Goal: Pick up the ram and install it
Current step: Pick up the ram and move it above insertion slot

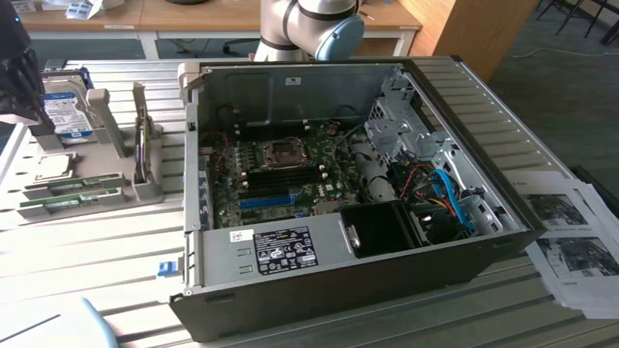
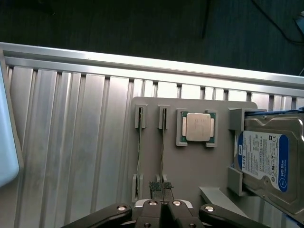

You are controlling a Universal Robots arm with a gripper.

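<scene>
Two green ram sticks stand on edge in the slots of a grey holder plate (image 2: 190,166). One ram stick (image 2: 163,142) runs straight out from my fingertips, the other ram stick (image 2: 138,152) lies parallel beside it. In the exterior view the same sticks (image 1: 72,187) (image 1: 66,206) sit at the holder's near end. My gripper (image 2: 161,189) hovers above them, fingers shut together with nothing between them. It appears as a dark shape (image 1: 14,109) at the exterior view's left edge. The open computer case (image 1: 454,80) shows the motherboard (image 1: 280,177).
On the holder are a silver CPU (image 2: 197,127) and a blue-labelled hard drive (image 2: 266,161). A long blue slot (image 1: 266,201) lies on the motherboard. The ribbed metal table (image 2: 71,142) ends at a rail close to the holder. Printed papers (image 1: 570,239) lie beside the case.
</scene>
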